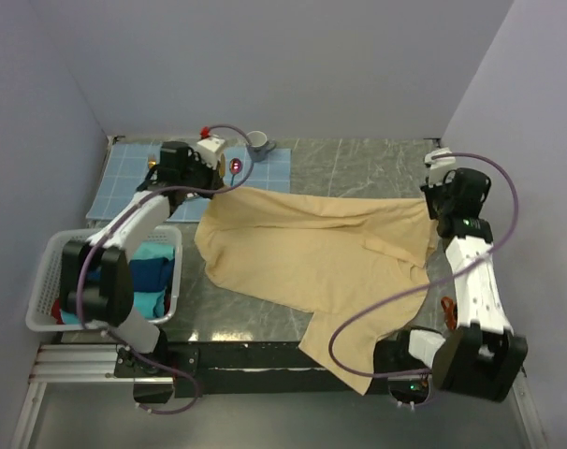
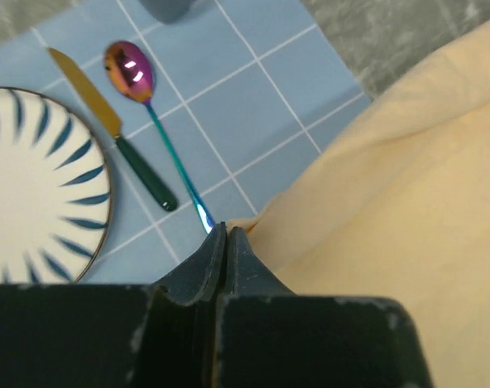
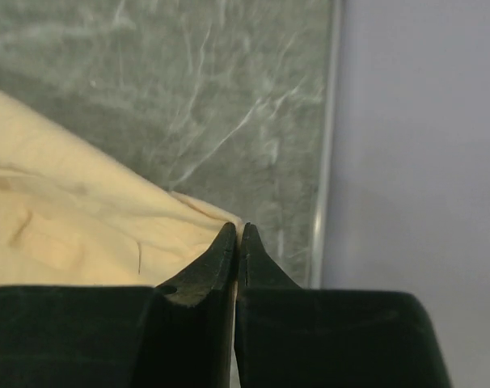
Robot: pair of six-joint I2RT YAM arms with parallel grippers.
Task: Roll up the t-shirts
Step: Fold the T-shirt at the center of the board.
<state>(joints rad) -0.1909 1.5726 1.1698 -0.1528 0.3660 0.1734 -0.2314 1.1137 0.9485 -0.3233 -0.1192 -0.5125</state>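
Pale lilac walls (image 1: pixel 265 56), grey marbled tabletop (image 1: pixel 358 161)

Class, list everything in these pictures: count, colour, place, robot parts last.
t-shirt: one, pale yellow, spread over the table.
basket: one, white, at the table's left edge.
clothes: some, blue, in the basket.
mat: one, blue checked, far left.
plate: one, white with blue stripes, on the mat.
knife: one, gold blade, green handle, beside the plate.
spoon: one, purple bowl, teal handle, beside the knife.
cup: one, grey, mat's far edge.
table: one, grey-green marble.
left gripper: black, shut on the t-shirt's far left corner.
right gripper: black, shut on its far right corner.
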